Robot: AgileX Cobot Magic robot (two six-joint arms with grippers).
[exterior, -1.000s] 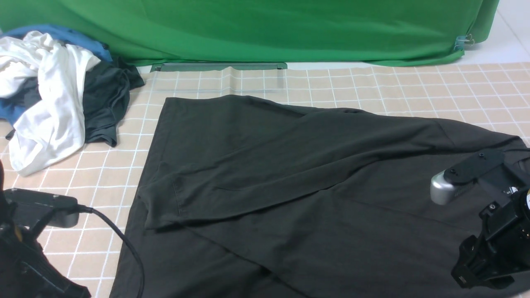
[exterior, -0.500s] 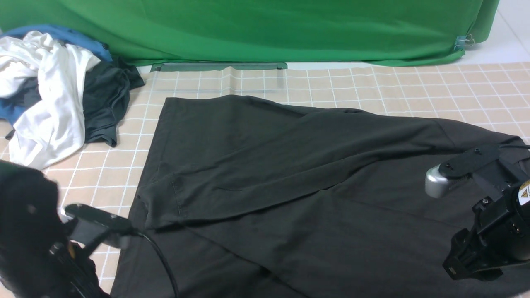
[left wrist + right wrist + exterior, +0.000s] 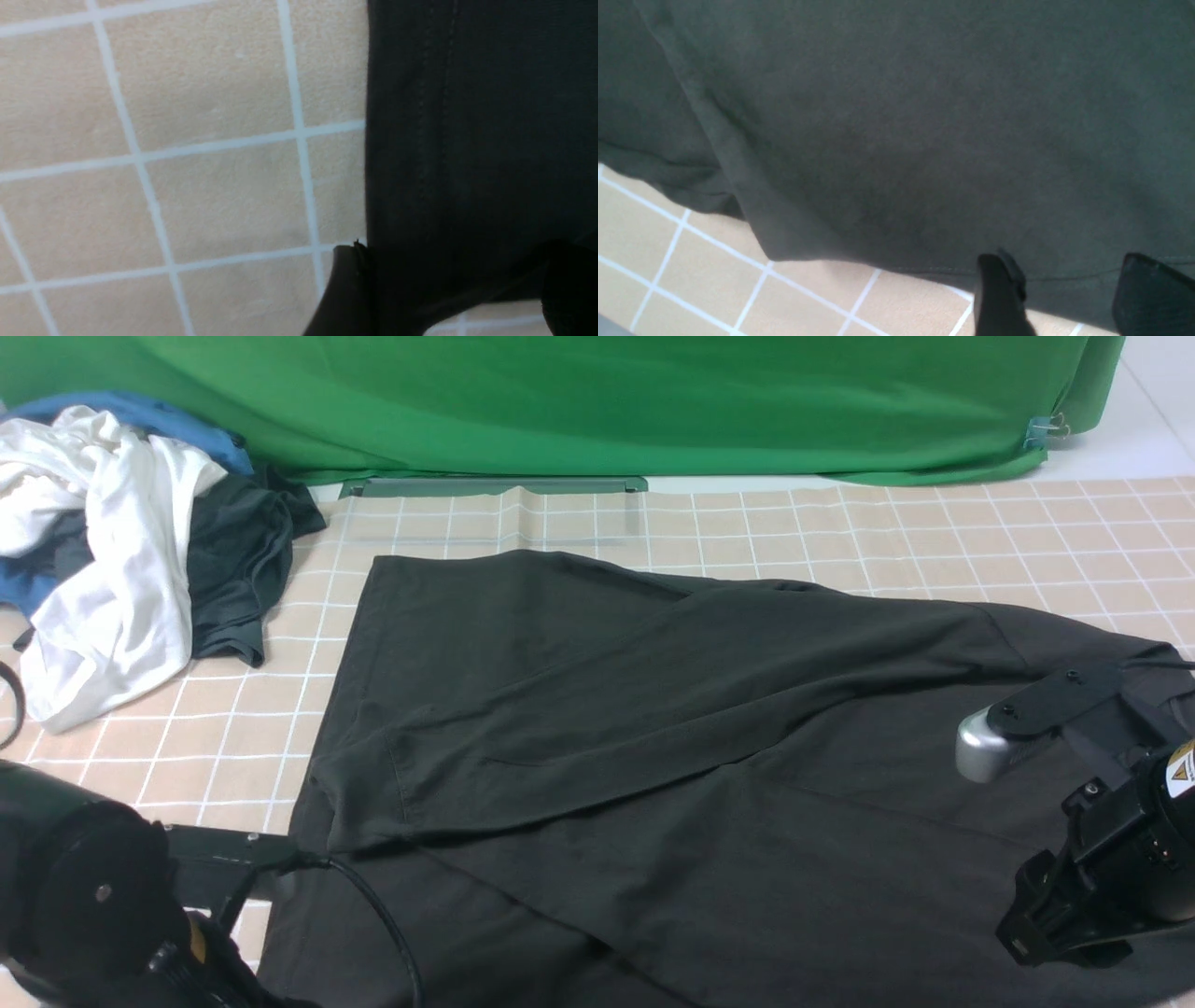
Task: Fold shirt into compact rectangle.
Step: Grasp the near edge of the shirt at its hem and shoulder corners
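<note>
The black shirt (image 3: 653, 756) lies spread on the checked tablecloth (image 3: 840, 532), with one sleeve folded slantwise across its body. My left arm (image 3: 93, 915) is at the near left, by the shirt's left edge. In the left wrist view my left gripper (image 3: 458, 289) is open, and a corner of the shirt's stitched hem (image 3: 467, 140) lies between its wide-set fingers. My right arm (image 3: 1102, 859) hangs over the shirt's near right part. My right gripper (image 3: 1073, 294) is open, its fingers astride the shirt's hem (image 3: 924, 140).
A heap of white, blue and dark clothes (image 3: 112, 551) lies at the far left of the table. A green backdrop (image 3: 597, 401) hangs behind the table's far edge. A black cable (image 3: 373, 915) from the left arm trails over the shirt's near left part.
My left arm has swung in from the left edge to the shirt's near left edge. My right arm has shifted a little to the left. The shirt lies as before.
</note>
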